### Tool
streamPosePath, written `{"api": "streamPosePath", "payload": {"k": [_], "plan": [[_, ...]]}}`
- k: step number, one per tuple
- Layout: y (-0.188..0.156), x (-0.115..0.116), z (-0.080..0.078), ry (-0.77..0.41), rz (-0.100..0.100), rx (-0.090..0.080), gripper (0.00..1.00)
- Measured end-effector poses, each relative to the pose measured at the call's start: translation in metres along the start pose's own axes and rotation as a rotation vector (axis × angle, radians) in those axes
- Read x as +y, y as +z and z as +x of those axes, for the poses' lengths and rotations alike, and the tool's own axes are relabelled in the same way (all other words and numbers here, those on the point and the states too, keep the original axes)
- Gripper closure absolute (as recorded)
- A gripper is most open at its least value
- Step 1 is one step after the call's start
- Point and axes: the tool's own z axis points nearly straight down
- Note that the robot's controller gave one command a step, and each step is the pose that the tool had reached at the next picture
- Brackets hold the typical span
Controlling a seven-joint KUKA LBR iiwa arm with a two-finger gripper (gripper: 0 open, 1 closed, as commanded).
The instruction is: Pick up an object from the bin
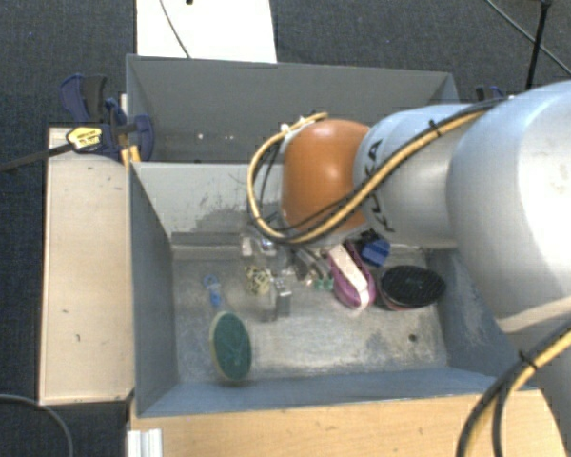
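The grey metal bin (152, 284) is a deep box with sloping walls, so I think the small loose things slide down and stay on its flat floor. The big silver robot arm (476, 179) comes in from the right and bends down into the bin. It has to dip low, I think, because the things lie at the bottom. A round orange cover (319, 174) sits on its wrist, with a yellow and black cable (257, 174) looped past it. Under the cover the jaws hang low over a bare patch near the middle of the floor. I cannot tell if the jaws are open or shut, and I cannot make out anything between them.

On the right of the floor lies a round black thing like a lid (411, 287). Just beside it a long pink and white thing (350, 279) leans, partly under the arm. A flat dark green oval thing (231, 346) lies near the front wall, left of the jaws, with room all round it. A little bright blue thing (374, 250) peeks out behind the pink one, mostly hidden by the arm. A tiny pale blue bit (212, 293) lies left of the jaws. It is too small for me to name. The arm covers the back right floor, so more could lie there.
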Motion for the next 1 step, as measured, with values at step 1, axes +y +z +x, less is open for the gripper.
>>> {"api": "streamPosePath", "payload": {"k": [1], "plan": [[-0.0013,0.0003,-0.0003,0.003,-0.001,0.0,0.0]]}}
